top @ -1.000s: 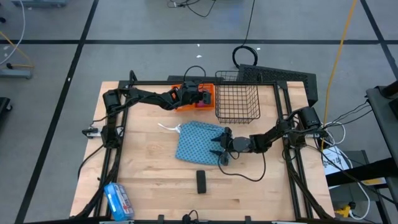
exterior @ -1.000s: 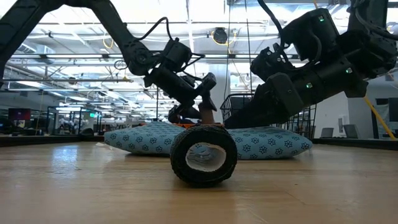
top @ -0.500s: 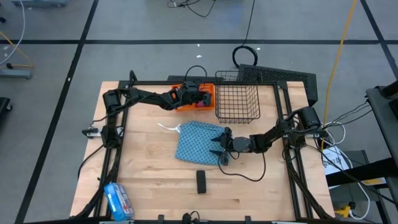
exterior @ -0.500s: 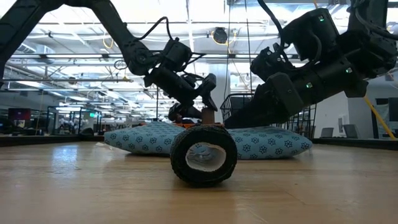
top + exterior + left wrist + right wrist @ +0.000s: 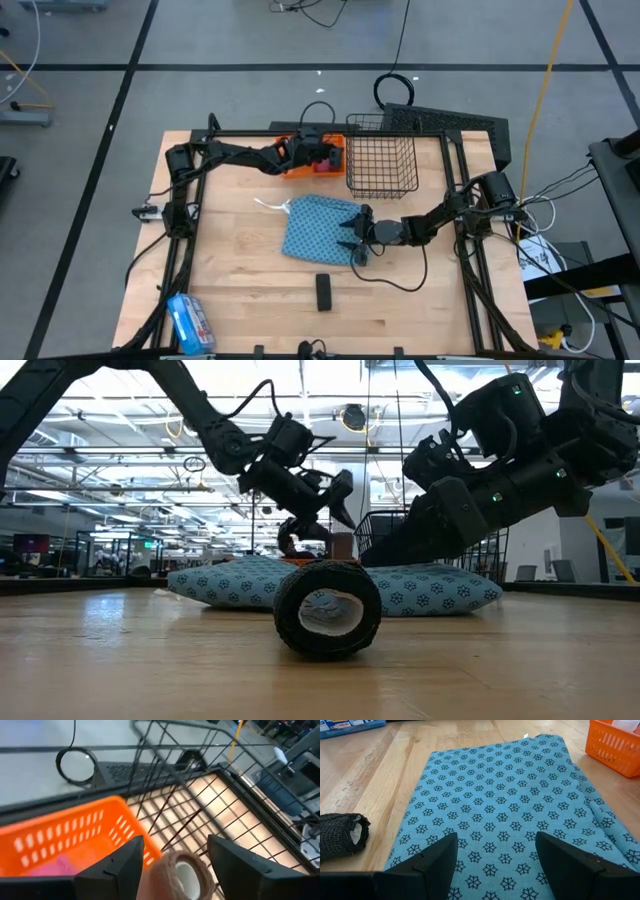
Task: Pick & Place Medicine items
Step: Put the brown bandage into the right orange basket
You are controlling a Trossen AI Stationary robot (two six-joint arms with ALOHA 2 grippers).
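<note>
Overhead, left gripper (image 5: 172,865) has released brown roll (image 5: 177,875), bore facing its camera; right gripper (image 5: 495,857) agape.

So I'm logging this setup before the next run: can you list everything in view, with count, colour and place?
Wire basket: one, black, table's far edge.
Orange bin: one, left of the wire basket, something pink inside.
Brown roll: one, between the left gripper's fingers.
Cloth: one, blue patterned, table centre.
Black roll: one, on the wood near the cloth.
Packet: one, blue and white, near left corner.
Left gripper: over the orange bin, having released the brown roll.
Right gripper: open, at the cloth's right edge.
</note>
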